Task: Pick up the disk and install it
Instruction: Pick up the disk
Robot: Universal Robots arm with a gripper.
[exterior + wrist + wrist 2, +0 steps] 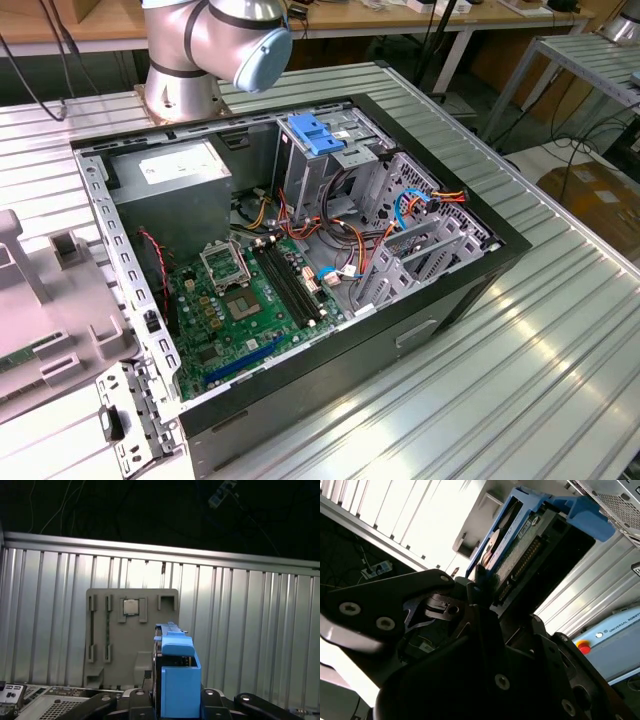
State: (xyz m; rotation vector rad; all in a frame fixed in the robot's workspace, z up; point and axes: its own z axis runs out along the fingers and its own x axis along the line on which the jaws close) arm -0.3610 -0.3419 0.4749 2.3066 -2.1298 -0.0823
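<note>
Ribbed metal worktop [560, 330]; open computer case [300, 395] lies on it, side panel off. Grey fixture tray [131, 645] beside the case, on the exterior view's left.

Disk [179, 680] is up off the worktop, edge-on, blue carrier clamped in the tool [177, 705], fingers closed against it.

Risk, by my judgement: the grip sits near 1 end, so the disk could pivot or slip if the carrier catches the drive cage [400, 200].

Loose cables [345, 215] crowd the cage. Blue latch [315, 133] stands over it.
</note>
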